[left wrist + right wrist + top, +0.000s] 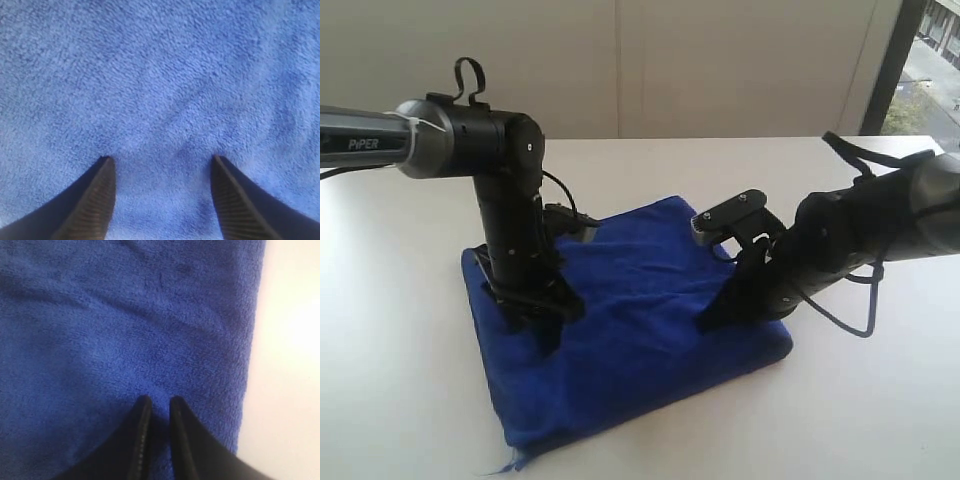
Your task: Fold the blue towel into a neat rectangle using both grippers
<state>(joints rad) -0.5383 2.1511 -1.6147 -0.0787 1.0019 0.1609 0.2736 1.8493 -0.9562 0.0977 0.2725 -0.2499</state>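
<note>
The towel lies flat on the worktop. The left hand sits on its left part, the right hand near its right edge.

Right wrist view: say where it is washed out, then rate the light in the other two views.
Right wrist view: the table beside the towel is blown out to near white. Left wrist view: evenly lit, towel paler, pile slightly soft. Exterior view: bright window at upper right, slight overall softness.
</note>
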